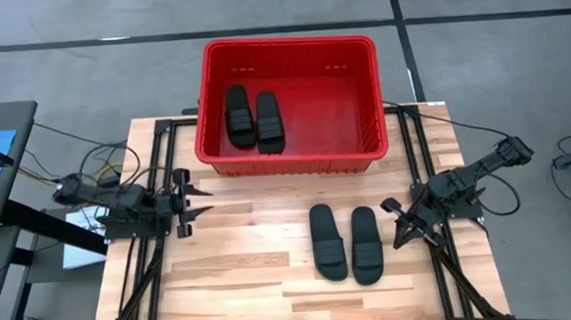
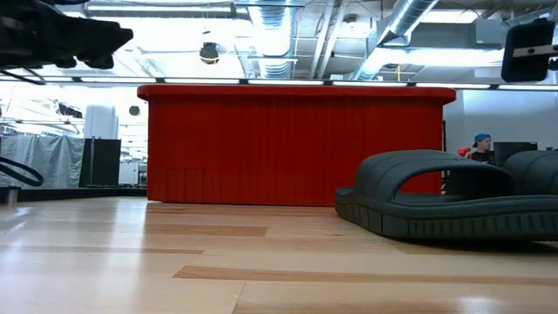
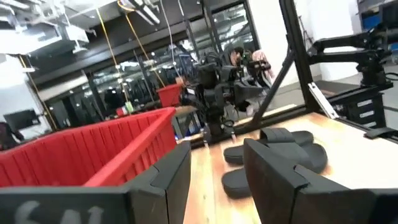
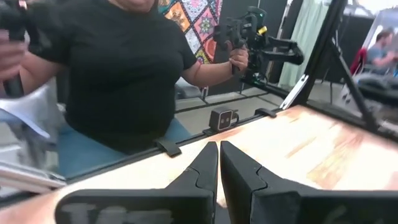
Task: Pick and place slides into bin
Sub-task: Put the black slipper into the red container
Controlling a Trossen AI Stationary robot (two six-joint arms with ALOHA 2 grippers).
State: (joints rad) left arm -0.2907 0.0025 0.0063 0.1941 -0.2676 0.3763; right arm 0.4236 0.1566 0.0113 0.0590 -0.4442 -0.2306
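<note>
Wooden table (image 1: 242,270) bears bin (image 1: 290,162) holding two slides (image 1: 254,118).

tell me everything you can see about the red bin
The bin is a large rectangular red crate, plastic by its look, with tall walls, a rim and slots near the top. It stands upright at the table's far edge, partly overhanging it. Two black slides lie side by side on its floor toward the left wall; the rest of the floor is bare. Neither gripper touches it.
</note>
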